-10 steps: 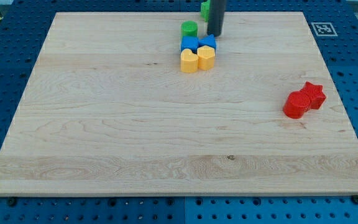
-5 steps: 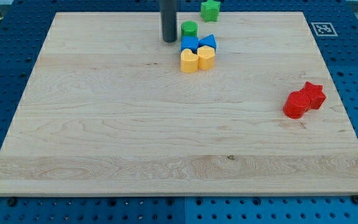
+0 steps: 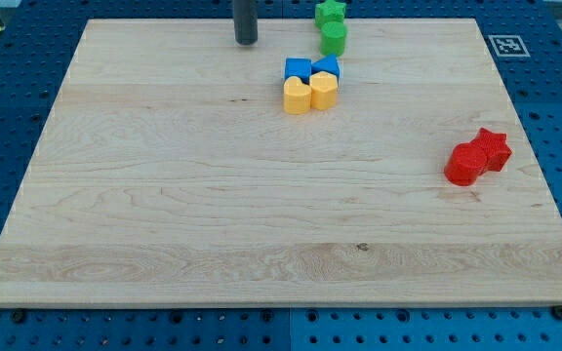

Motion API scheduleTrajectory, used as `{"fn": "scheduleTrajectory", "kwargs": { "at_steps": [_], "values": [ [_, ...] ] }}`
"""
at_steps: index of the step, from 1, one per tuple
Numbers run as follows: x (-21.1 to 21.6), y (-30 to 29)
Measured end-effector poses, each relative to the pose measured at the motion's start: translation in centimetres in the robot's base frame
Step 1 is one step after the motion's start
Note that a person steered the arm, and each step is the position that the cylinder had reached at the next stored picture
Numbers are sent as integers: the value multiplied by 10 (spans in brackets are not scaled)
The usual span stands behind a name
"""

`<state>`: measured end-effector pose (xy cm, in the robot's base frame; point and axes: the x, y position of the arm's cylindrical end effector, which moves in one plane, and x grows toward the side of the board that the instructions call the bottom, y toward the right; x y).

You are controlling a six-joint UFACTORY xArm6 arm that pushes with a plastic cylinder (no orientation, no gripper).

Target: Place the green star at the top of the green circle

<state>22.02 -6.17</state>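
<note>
You'll see my tip (image 3: 247,41) near the board's top edge, touching nothing, well left of the greens. Going right: yellow blocks (image 3: 309,93) and blue blocks (image 3: 311,68) clustered together. Green circle (image 3: 334,39) sits just above-right of them, green star (image 3: 331,12) touching its top; its pointing is unclear. Far right, two red blocks (image 3: 477,156).

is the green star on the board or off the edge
Partly on: the green star straddles the board's top edge, directly above and touching the green circle. My tip stands apart, to their left.
</note>
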Motion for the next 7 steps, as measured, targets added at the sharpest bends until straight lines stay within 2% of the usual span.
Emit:
{"fn": "scheduleTrajectory", "kwargs": {
  "at_steps": [1, 3, 4, 5, 6, 7],
  "values": [
    [-27, 13],
    [-27, 65],
    [-13, 173],
    [-6, 215],
    [-6, 195],
    [19, 204]
  ]
}}
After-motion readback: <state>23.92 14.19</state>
